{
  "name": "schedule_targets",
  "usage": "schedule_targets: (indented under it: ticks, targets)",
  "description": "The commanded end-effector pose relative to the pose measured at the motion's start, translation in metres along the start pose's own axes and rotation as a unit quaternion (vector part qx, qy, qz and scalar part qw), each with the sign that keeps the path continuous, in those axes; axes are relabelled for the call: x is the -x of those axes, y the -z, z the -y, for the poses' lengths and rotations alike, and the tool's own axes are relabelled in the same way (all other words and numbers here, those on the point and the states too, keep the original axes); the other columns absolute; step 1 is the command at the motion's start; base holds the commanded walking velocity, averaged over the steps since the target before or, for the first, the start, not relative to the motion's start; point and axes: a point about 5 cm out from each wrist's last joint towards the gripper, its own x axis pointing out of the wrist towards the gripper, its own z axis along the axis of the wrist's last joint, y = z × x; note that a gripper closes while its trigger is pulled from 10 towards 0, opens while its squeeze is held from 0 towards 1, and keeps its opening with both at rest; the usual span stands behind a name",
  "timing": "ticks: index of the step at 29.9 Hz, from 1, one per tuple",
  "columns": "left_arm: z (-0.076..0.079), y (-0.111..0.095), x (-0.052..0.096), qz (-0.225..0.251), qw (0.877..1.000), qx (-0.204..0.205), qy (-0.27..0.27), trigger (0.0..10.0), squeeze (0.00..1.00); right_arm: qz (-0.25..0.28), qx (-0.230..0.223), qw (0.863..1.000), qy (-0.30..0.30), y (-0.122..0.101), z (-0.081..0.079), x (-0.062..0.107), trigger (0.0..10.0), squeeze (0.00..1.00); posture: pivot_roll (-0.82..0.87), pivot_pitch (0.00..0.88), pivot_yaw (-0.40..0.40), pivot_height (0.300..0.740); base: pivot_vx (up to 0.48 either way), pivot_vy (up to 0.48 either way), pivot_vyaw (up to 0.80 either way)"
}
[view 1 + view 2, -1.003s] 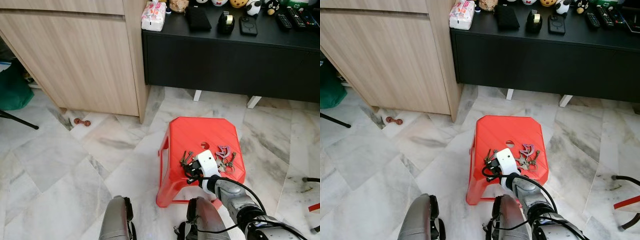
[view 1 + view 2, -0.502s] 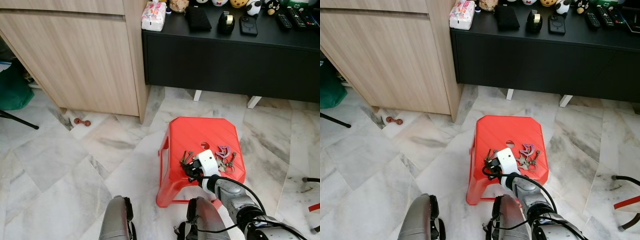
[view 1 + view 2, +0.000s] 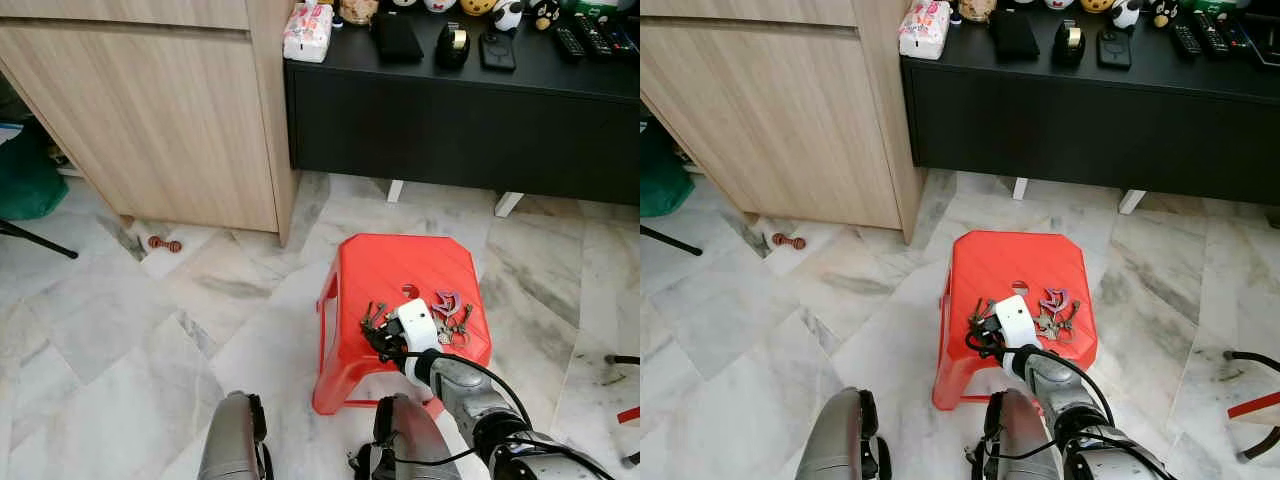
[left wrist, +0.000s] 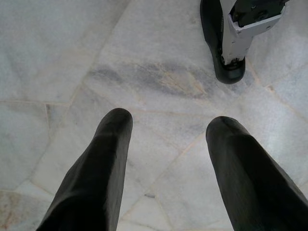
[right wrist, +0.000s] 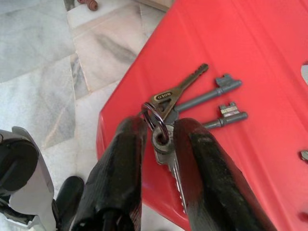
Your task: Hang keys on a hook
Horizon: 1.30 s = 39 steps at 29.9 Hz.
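A bunch of grey and brass keys point(image 5: 192, 96) on a ring lies at the near left of the red plastic stool point(image 3: 390, 265). My right gripper point(image 5: 159, 127) is low over the stool top, with its two black fingers pinched on the ring and the keys fanning out beyond the tips. In the left eye view the same gripper point(image 3: 383, 340) sits at the keys point(image 3: 374, 316). A second bunch with a purple tag point(image 3: 447, 304) lies to the right on the stool. My left gripper point(image 4: 166, 125) hangs open over the marble floor.
A light wooden cabinet point(image 3: 150, 110) stands at the back left and a black console point(image 3: 450, 120) with small items on top at the back right. A small red-brown toy point(image 3: 164, 243) lies on the floor by the cabinet. My own foot point(image 4: 231, 43) is near the left gripper.
My right gripper has stayed in place over the stool at the key bunch. The left arm has not moved.
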Motion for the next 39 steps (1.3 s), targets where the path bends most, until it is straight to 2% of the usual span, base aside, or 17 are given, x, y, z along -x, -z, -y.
schedule_targets:
  ticks: [1, 11, 36, 37, 38, 39]
  targets:
    - [-0.002, 0.014, 0.005, -0.022, 1.000, -0.013, 0.002, 10.0, 0.00, -0.004, -0.012, 1.000, -0.001, 0.003, -0.002, 0.000, 10.0, 0.00, 0.16, 0.254, -0.038, 0.594, 0.000, 0.000, 0.00]
    - [-0.003, 0.017, 0.006, -0.024, 1.000, -0.013, 0.001, 10.0, 0.00, -0.001, -0.007, 1.000, 0.000, -0.003, -0.004, -0.004, 10.0, 0.00, 0.17, 0.262, -0.038, 0.594, 0.000, 0.000, 0.00]
    - [-0.010, 0.033, 0.014, -0.031, 0.999, -0.021, -0.002, 10.0, 0.00, -0.001, -0.015, 1.000, 0.013, 0.003, -0.006, -0.003, 10.0, 0.00, 0.18, 0.312, -0.014, 0.594, 0.000, 0.000, 0.00]
    - [-0.010, 0.033, 0.014, -0.031, 0.999, -0.021, -0.002, 10.0, 0.00, 0.000, -0.015, 1.000, 0.013, 0.002, -0.006, -0.004, 4.8, 0.00, 0.18, 0.310, -0.013, 0.594, 0.000, 0.000, 0.00]
    - [-0.010, 0.033, 0.014, -0.030, 0.999, -0.021, -0.002, 10.0, 0.00, 0.001, -0.016, 1.000, 0.014, 0.002, -0.006, -0.004, 3.7, 0.00, 0.18, 0.310, -0.013, 0.594, 0.000, 0.000, 0.00]
    - [-0.010, 0.032, 0.014, -0.030, 0.999, -0.021, -0.003, 10.0, 0.00, 0.003, -0.016, 1.000, 0.014, 0.000, -0.006, -0.004, 0.0, 0.00, 0.18, 0.306, -0.013, 0.594, 0.000, 0.000, 0.00]
